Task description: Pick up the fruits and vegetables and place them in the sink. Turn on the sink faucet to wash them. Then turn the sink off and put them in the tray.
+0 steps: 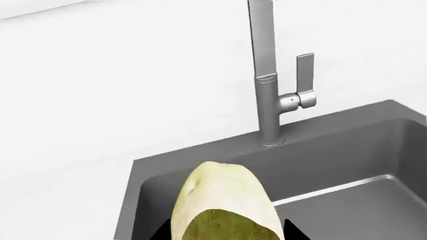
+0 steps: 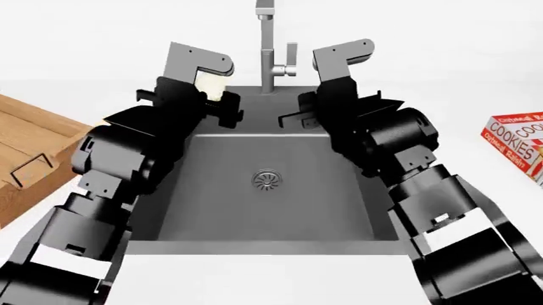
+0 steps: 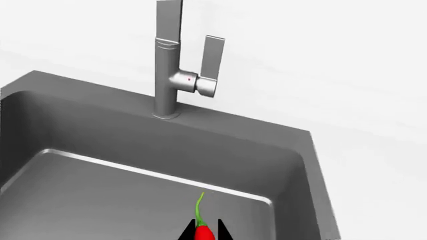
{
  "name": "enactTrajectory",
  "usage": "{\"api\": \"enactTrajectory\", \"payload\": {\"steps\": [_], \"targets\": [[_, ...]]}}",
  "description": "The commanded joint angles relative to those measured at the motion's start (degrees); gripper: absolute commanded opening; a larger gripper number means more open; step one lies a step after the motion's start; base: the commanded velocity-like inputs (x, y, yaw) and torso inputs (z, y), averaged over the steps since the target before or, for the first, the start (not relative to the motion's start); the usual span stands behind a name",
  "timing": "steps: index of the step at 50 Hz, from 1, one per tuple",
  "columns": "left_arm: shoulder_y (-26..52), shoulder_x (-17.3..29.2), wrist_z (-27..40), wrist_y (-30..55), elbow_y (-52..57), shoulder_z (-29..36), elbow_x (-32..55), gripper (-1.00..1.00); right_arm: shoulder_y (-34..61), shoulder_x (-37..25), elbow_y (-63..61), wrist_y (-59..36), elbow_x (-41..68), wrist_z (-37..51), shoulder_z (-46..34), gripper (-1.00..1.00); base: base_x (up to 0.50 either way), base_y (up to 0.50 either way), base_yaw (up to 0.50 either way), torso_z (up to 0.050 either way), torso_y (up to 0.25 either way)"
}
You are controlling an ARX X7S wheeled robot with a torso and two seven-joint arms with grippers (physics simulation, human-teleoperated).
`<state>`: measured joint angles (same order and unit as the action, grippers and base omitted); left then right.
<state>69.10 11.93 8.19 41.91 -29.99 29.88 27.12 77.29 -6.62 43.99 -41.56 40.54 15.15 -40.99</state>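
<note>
My left gripper (image 1: 223, 233) is shut on the pale cream root vegetable (image 1: 223, 200), which fills the space between its dark fingertips. It hangs over the back left corner of the dark grey sink (image 1: 360, 200). The head view shows this vegetable (image 2: 212, 86) left of the faucet (image 2: 268, 51). My right gripper (image 3: 205, 231) is shut on the small red chili pepper (image 3: 204, 232), its green stem pointing toward the faucet (image 3: 167, 70) with its side lever (image 3: 212, 60). The chili hangs above the sink floor (image 3: 120, 200). The wooden tray (image 2: 34, 159) lies at the far left.
A round slotted drain (image 2: 266, 180) sits mid-basin. A red-and-white cookies box (image 2: 517, 143) stands on the white counter at the right. Both arms crowd the sink's back half on either side of the faucet. A white wall rises behind the faucet.
</note>
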Motion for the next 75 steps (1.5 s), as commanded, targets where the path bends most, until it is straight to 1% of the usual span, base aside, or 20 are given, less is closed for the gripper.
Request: {"api": "enactTrajectory", "payload": {"steps": [1, 6, 10, 17, 23, 31, 36, 41, 42, 46, 47, 58, 62, 66, 68, 70, 75], "targets": [[1.38, -1.63, -0.39, -1.44, -3.53, 2.17, -2.01, -1.00, 1.23, 3.22, 9.89, 4.46, -2.92, -3.53, -2.06, -1.00, 0.50, 0.00, 0.00, 0.000, 0.000], [1.37, -1.85, -0.59, -1.71, -4.10, 2.60, -2.17, -1.00, 0.93, 3.82, 11.23, 5.41, -3.23, -4.15, -2.65, -1.00, 0.47, 0.00, 0.00, 0.000, 0.002], [0.59, -1.78, -0.72, -1.83, -4.16, 3.01, -2.21, -1.00, -0.10, 4.26, 11.85, 6.60, -3.55, -4.44, -3.25, -1.00, 0.00, 0.00, 0.00, 0.002, 0.003], [-1.22, -2.39, -1.24, -3.21, -6.07, 4.13, -2.67, -1.00, -1.12, 6.53, 18.19, 10.52, -3.18, -6.17, -5.65, -1.00, 0.00, 0.00, 0.00, 0.000, 0.000], [-2.58, -3.61, -1.86, -5.55, -9.28, 5.09, -3.28, -1.00, -1.35, 6.60, 21.59, 15.03, 8.51, -5.14, -17.02, -1.00, 0.00, 0.00, 0.00, 0.000, 0.000], [-3.32, -6.18, -2.93, -10.09, -17.12, 6.10, -4.34, -1.00, -1.63, 6.61, 23.75, 20.08, 24.97, -4.06, -32.94, -1.00, 0.00, 0.00, 0.00, 0.000, 0.001], [-3.04, -7.38, -3.61, -11.38, -21.12, 6.42, -4.49, -1.00, -2.10, 6.61, 24.23, 21.70, 31.43, -3.90, -39.40, -1.00, 0.00, 0.00, 0.00, 0.000, 0.000], [-2.45, -7.82, -3.94, -11.18, -22.71, 6.38, -4.15, -1.00, -2.50, 6.61, 24.16, 22.32, 35.31, -3.91, -43.44, -1.00, 0.00, 0.00, 0.00, 0.000, 0.002], [-2.30, -7.86, -3.96, -11.18, -22.96, 6.32, -4.07, 1.00, -2.49, 6.61, 24.13, 22.35, 35.86, -3.92, -43.96, -1.00, 0.00, 0.00, 0.00, 0.000, 0.000], [-2.01, -7.87, -4.04, -11.25, -23.50, 6.16, -3.77, 1.00, -2.46, 6.61, 24.02, 22.12, 37.55, -4.28, -45.48, -1.00, 0.00, 0.00, 0.00, 0.000, 0.000], [-1.99, -7.85, -4.05, -11.23, -23.50, 6.15, -3.70, 1.00, -2.45, 6.61, 23.88, 22.09, 37.82, -4.46, -45.77, 1.00, 0.00, 0.00, 0.00, 0.000, 0.000], [-2.07, -7.15, -4.13, -10.56, -21.49, 5.87, -2.68, 1.00, -1.39, 6.61, 22.98, 22.78, 39.55, -5.91, -46.84, 1.00, 0.00, 0.00, 0.00, 0.000, 0.000], [-2.45, -5.47, -3.52, -9.49, -15.72, 4.58, -1.16, 1.00, 0.44, 6.61, 23.54, 23.99, 40.87, -6.93, -46.18, 1.00, 0.00, 0.00, 0.00, 0.000, 0.000], [-2.69, -2.36, -1.38, -6.38, -5.31, 1.17, 2.18, 1.00, 3.47, 6.48, 25.24, 25.44, 42.49, -7.62, -44.66, 1.00, 0.00, 0.00, 0.00, 0.003, 0.000], [-2.91, -0.98, -0.01, -5.23, -0.91, -0.47, 3.51, 1.00, 4.53, 3.52, 20.02, 25.50, 43.36, -4.67, -43.62, 1.00, 0.00, 0.00, 0.00, 0.000, 0.000], [-3.56, 0.83, 2.35, -4.16, 4.63, -2.66, 4.88, 1.00, 5.93, -1.48, 10.78, 25.67, 44.06, 1.61, -42.51, 1.00, 0.00, 0.00, 0.00, 0.000, 0.000], [-6.16, 5.60, 6.98, -0.87, 18.16, -6.73, 7.95, 1.00, 9.09, -7.81, -0.81, 25.30, 43.81, 11.72, -41.73, 1.00, 0.00, 0.00, 0.00, 0.000, 0.000]]}}
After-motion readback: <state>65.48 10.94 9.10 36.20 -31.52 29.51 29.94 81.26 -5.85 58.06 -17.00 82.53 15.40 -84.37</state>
